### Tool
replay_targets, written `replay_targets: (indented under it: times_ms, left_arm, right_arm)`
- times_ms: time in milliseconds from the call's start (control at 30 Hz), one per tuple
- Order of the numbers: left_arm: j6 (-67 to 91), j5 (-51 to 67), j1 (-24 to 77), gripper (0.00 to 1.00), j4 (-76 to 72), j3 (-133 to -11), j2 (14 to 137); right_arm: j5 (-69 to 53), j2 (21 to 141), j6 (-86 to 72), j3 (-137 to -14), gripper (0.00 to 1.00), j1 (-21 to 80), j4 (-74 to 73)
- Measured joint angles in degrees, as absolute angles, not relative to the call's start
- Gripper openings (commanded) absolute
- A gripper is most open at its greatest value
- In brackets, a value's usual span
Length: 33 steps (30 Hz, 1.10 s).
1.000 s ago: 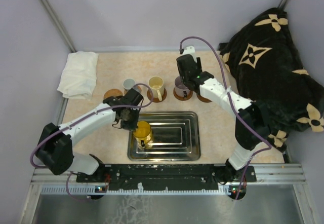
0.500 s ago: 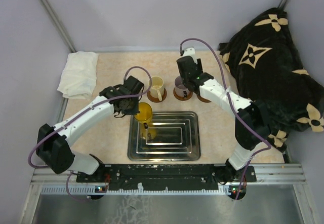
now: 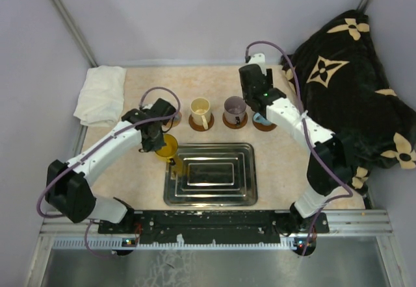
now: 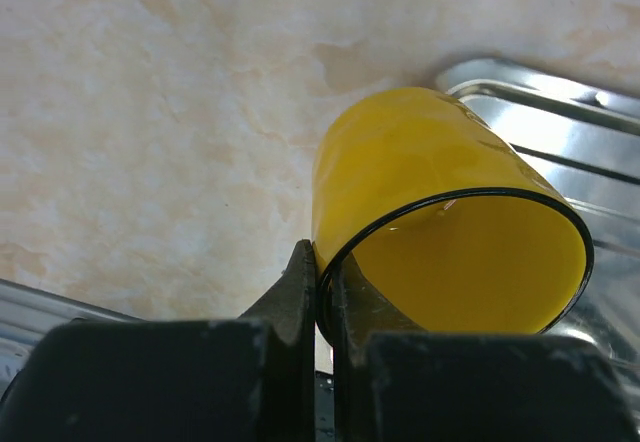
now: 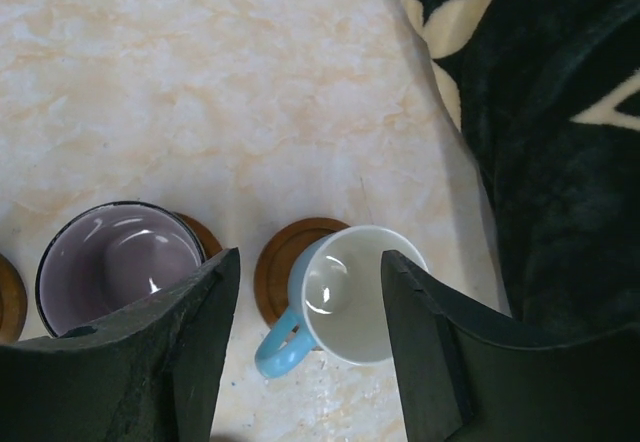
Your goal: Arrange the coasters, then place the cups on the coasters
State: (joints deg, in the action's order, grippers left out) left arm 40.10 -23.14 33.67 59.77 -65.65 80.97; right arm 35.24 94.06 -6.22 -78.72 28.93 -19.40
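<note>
My left gripper [image 3: 160, 141] is shut on the rim of the yellow cup [image 3: 167, 148], one finger inside and one outside [image 4: 300, 282]. The yellow cup [image 4: 440, 192] hangs tilted over the table beside the tray's far left corner. The cream cup [image 3: 200, 110], the purplish cup [image 3: 234, 108] and the light blue cup [image 3: 260, 118] each stand on a coaster [image 3: 234, 122] in a row. My right gripper [image 5: 308, 262] stands open above the light blue cup [image 5: 360, 292], which sits off-centre on its coaster [image 5: 278, 262]. The purplish cup [image 5: 115, 262] is to its left.
The steel tray [image 3: 247, 199] lies in front of the row of cups; its corner [image 4: 560, 102] shows behind the yellow cup. A white cloth [image 3: 101, 95] is at the far left. A black patterned blanket [image 3: 351, 86] fills the right side, close to the blue cup [image 5: 540, 112].
My left arm has carried the yellow cup off the tray, up and to the left. My right gripper has shifted right from the purplish cup to over the light blue cup.
</note>
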Motion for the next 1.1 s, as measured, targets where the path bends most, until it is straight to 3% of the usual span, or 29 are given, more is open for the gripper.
replay_targets:
  times_ms: [233, 767, 1100]
  left_arm:
    - [39.5, -25.8, 26.7, 0.00, 60.1, -66.3, 80.6]
    - [31.3, -26.9, 14.3, 0.00, 53.6, -75.4, 92.5]
    - [23.8, -19.7, 6.9, 0.00, 44.9, -77.9, 97.1]
  right_arm:
    - [37.2, 92.6, -9.3, -79.6, 0.62, 26.9, -23.0]
    - [39.7, 83.2, -13.1, -73.9, 0.63, 19.2, -26.2]
    - [39.6, 83.2, -13.2, -73.5, 0.63, 18.9, -26.3]
